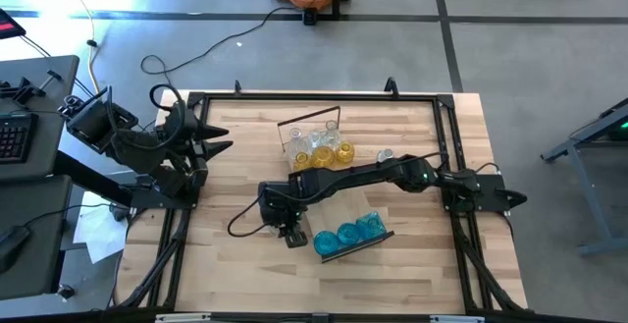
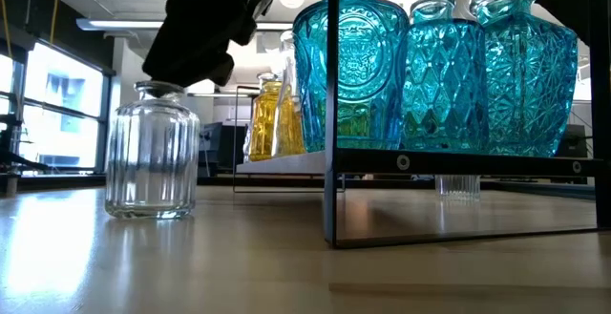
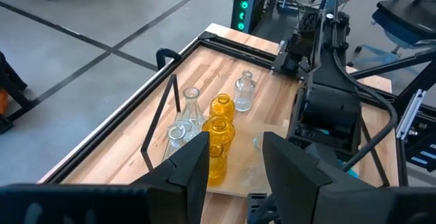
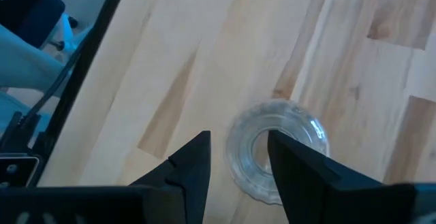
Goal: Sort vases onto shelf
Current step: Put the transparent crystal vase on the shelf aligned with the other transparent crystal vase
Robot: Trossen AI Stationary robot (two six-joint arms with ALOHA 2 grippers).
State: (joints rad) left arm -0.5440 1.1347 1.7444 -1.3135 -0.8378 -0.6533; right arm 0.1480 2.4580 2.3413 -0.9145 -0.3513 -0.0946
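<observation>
A clear ribbed vase (image 2: 153,157) stands upright on its base on the tabletop, left of the near shelf (image 2: 458,161). My right gripper (image 4: 238,137) hangs open just above the vase's mouth (image 4: 306,132), one finger over the opening and one outside the rim. I see no touch. Three blue vases (image 1: 348,233) stand on that shelf. Yellow and clear vases (image 1: 322,148) stand in a group farther back. My left gripper (image 3: 235,146) is open and holds nothing, raised near the table's left edge (image 1: 224,138).
A lone clear vase (image 1: 385,154) stands on the table to the right of the yellow group. A thin dark metal frame (image 1: 312,127) rises behind that group. My right arm (image 1: 392,174) stretches across the table's middle. Bare wood lies toward the near edge (image 1: 324,294).
</observation>
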